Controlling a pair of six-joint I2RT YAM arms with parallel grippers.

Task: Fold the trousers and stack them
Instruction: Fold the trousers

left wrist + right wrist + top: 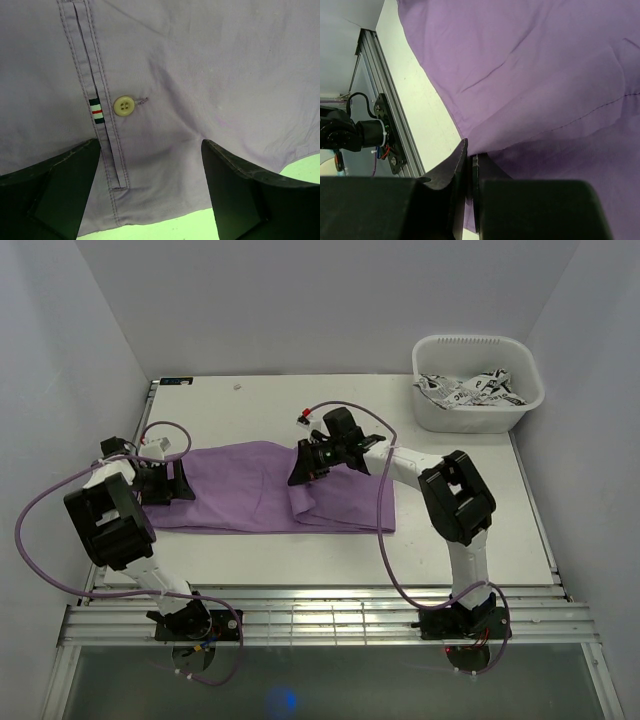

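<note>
Pinching the trousers [240, 495] by a raised edge in the shut right tool [303, 472]; holding the left tool [152, 167] wide open, empty, over the button [124, 105]; may lose the shallow pinch mid-fold.

No legible text, brand or number in any view. Nearest candidates: crumpled black-and-white printed material [468, 390] in the white bin [480, 420], 2 o'clock in the top view. The print looks like lettering but is too small and creased to read. Left wrist view: the trousers [215, 65] carry a small woven tab [96, 111] at 9 o'clock from the button [124, 106], just beside it. The tab has dark, white and red stripes only. Button: pale, four holes, too small to tell any marking.
</note>
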